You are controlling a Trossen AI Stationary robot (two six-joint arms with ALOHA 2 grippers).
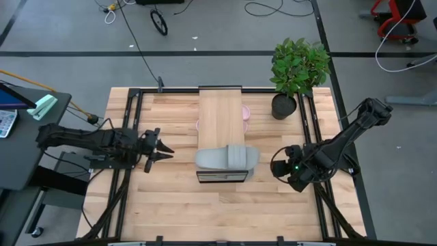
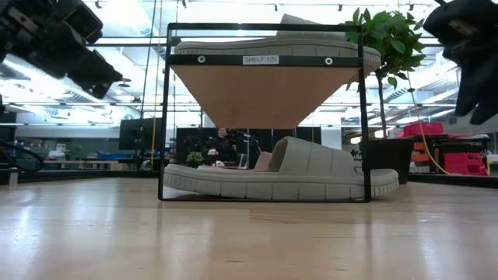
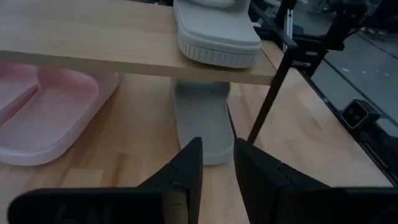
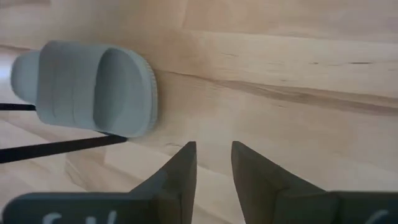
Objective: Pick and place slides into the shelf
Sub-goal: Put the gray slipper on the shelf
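The shelf [image 1: 220,116] stands in the middle of the table [image 1: 171,205], its long plank top running from the near side toward the far side. In the low view its near end [image 2: 264,60] carries a small white label, and the dark frame posts stand on the wood on either side.

1 grey slide [image 1: 227,158] lies across the near end of the plank top, sticking out past both long edges. The low view shows it as a thin grey edge [image 2: 311,31] above the label. A 2nd grey slide [image 2: 280,175] rests on the table under the shelf, also crosswise, with its ends poking out beyond the frame posts; the right wrist view shows one end of it [image 4: 87,87] flat on the wood beside a dark frame bar.

The pink slides [image 3: 43,109] lie under the plank farther back. From above, only small pink edges [image 1: 246,113] show at the sides of the plank.

The left gripper [image 1: 164,149] hovers left of the shelf's near end, pointing toward it. Its fingers [image 3: 186,171] stand slightly apart with nothing between them, and they touch nothing.

The right gripper [image 4: 211,163] sits to the right of the shelf's near end, near the table's right edge. Its fingers [image 4: 177,171] are also a little apart and empty, above bare wood and clear of the grey slide.

A potted plant [image 1: 297,68] stands at the far right corner of the table.
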